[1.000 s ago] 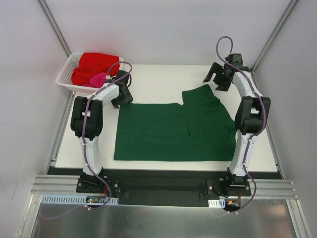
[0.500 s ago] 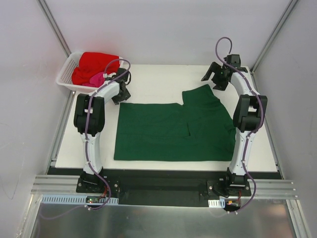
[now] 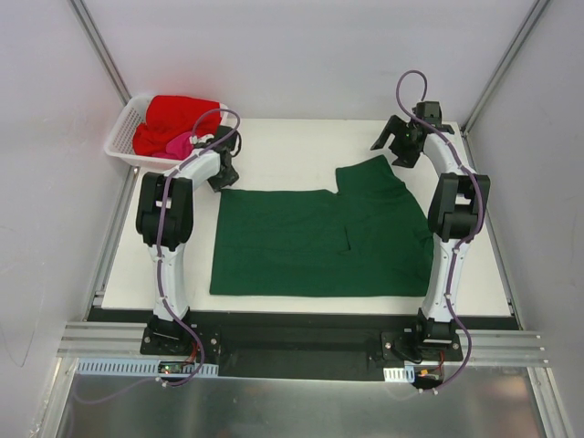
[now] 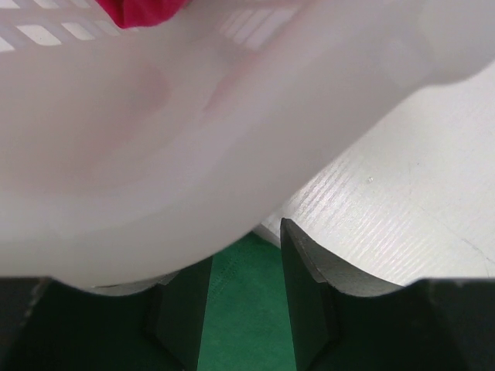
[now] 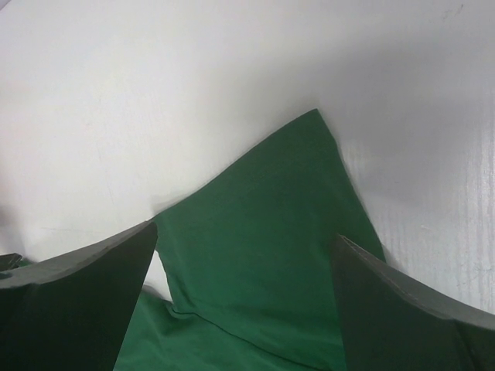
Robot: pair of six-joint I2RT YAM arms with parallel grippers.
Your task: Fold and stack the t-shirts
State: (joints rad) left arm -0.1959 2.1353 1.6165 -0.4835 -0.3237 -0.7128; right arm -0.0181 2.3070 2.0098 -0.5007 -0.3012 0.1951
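Note:
The dark green t-shirt (image 3: 319, 242) lies flat on the white table, one sleeve (image 3: 372, 178) pointing to the far side. My left gripper (image 3: 223, 173) is at the shirt's far left corner, next to the basket. In the left wrist view it (image 4: 244, 309) is open, with green cloth (image 4: 244, 286) showing between its fingers. My right gripper (image 3: 394, 146) hovers wide open over the sleeve tip. In the right wrist view it (image 5: 244, 309) frames the green sleeve (image 5: 271, 247). The red t-shirt (image 3: 178, 117) and the pink t-shirt (image 3: 180, 144) lie bunched in the basket.
The white lattice basket (image 3: 120, 139) stands at the table's far left corner. It fills the upper left wrist view as a blur (image 4: 193, 139), with pink cloth (image 4: 143, 9) above its rim. Grey walls and slanted frame posts enclose the table (image 3: 292, 146).
My left arm has swung a little inward and its gripper has edged toward the far shirt corner. My right gripper has barely moved. The shirts have not moved.

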